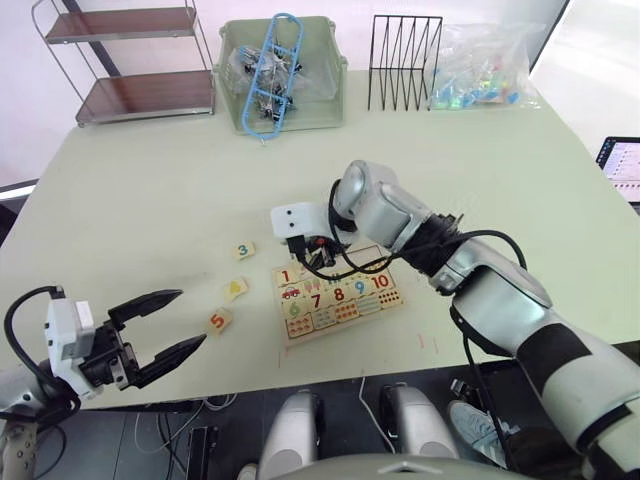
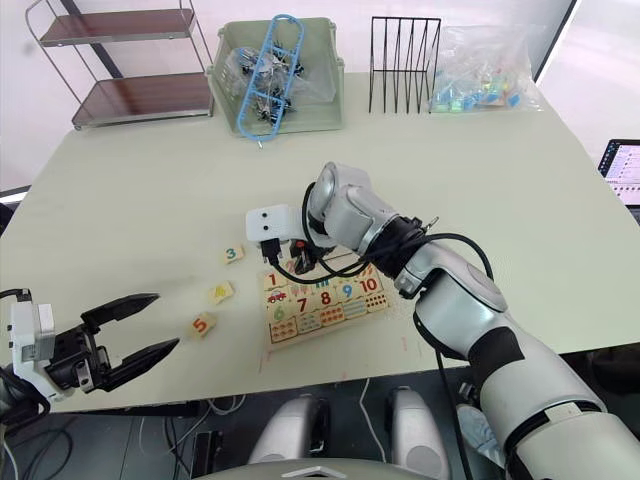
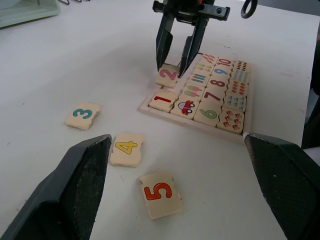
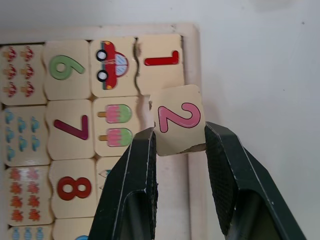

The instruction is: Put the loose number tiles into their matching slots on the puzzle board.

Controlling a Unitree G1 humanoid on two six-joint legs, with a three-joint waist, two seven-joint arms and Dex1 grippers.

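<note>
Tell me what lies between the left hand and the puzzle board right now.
Tiles 5 and 4 lie on the table between the open left hand and the puzzle board, as the left wrist view shows.

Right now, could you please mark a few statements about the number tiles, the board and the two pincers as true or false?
1. The right pincer holds the 2 tile over the puzzle board. True.
2. The 1 tile lies loose on the table. False: it sits in the board's corner slot.
3. The left pincer is shut on the 5 tile. False: it is open and holds nothing; the 5 lies on the table.
4. The 3 tile and the 4 tile lie on the table beside the board. True.
</note>
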